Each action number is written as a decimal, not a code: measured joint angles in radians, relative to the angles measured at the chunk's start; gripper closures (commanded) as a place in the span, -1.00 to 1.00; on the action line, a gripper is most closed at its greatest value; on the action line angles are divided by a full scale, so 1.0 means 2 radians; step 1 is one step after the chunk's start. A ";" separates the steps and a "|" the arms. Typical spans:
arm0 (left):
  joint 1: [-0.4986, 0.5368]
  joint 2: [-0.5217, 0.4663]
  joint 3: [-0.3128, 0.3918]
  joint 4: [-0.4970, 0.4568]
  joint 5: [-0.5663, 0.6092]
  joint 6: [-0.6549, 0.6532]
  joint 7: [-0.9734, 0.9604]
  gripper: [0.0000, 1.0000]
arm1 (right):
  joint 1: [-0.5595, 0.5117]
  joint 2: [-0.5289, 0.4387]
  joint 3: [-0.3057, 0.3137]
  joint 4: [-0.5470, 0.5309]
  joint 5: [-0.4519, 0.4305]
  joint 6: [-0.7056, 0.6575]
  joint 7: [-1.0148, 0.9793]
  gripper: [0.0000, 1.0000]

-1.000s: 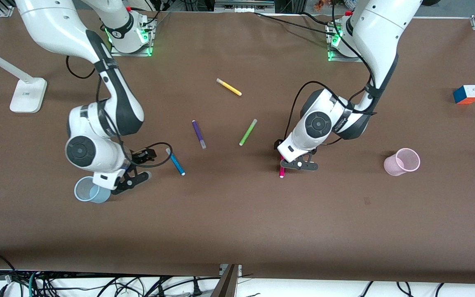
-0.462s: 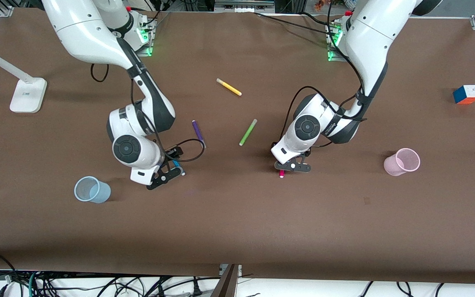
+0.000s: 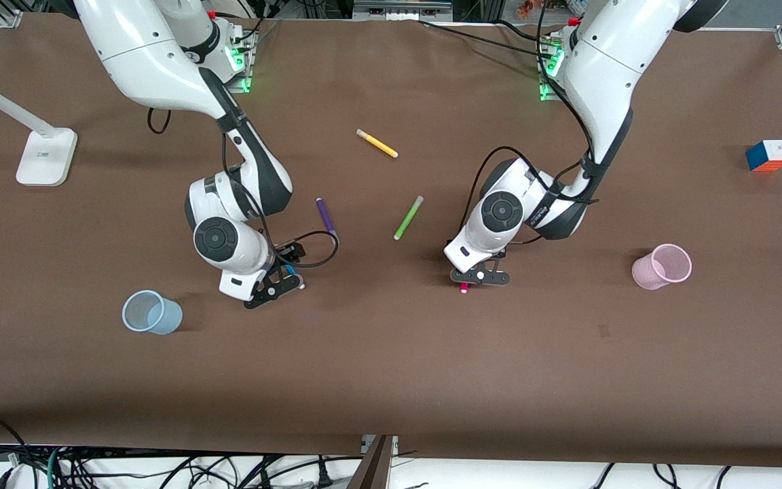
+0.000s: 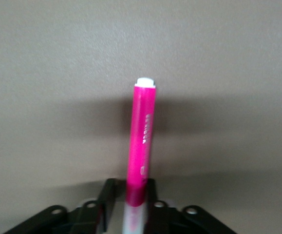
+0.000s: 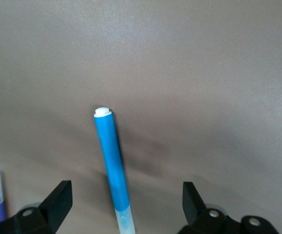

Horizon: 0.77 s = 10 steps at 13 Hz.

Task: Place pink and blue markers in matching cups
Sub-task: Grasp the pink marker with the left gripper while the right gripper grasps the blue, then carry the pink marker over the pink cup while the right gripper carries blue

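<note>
The pink marker lies on the brown table; only its tip shows under my left gripper. In the left wrist view the left gripper is low and narrowed around the marker's cap end, one jaw touching it and a small gap at the other. The blue marker lies flat below the wide-open jaws of my right gripper, untouched; in the front view it shows under that gripper. The light blue cup stands toward the right arm's end. The pale pink cup stands toward the left arm's end.
A dark purple pen, a lime-green pen and a yellow pen lie mid-table, farther from the front camera. A colour cube sits at the left arm's end and a white lamp base at the right arm's end.
My right gripper has moved from beside the blue cup to over the blue marker and come down toward it. My left gripper has sunk a little lower over the pink marker.
</note>
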 measured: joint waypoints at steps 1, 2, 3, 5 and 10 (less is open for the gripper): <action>0.001 0.000 0.001 0.001 0.000 0.000 0.000 1.00 | 0.000 -0.002 0.000 -0.013 0.000 0.018 0.000 -1.00; 0.005 -0.001 0.002 0.004 0.000 -0.002 0.001 1.00 | 0.000 -0.003 0.000 -0.023 0.000 0.030 0.000 -1.00; 0.011 -0.005 0.003 0.008 0.000 -0.017 0.007 1.00 | 0.000 -0.004 0.000 -0.031 0.000 0.039 0.000 -1.00; 0.030 -0.031 0.000 0.021 -0.001 -0.089 0.040 1.00 | 0.000 -0.004 0.000 -0.043 0.000 0.052 0.000 -0.65; 0.094 -0.130 0.000 0.037 -0.005 -0.314 0.220 1.00 | 0.002 -0.008 0.000 -0.051 -0.001 0.059 -0.005 0.40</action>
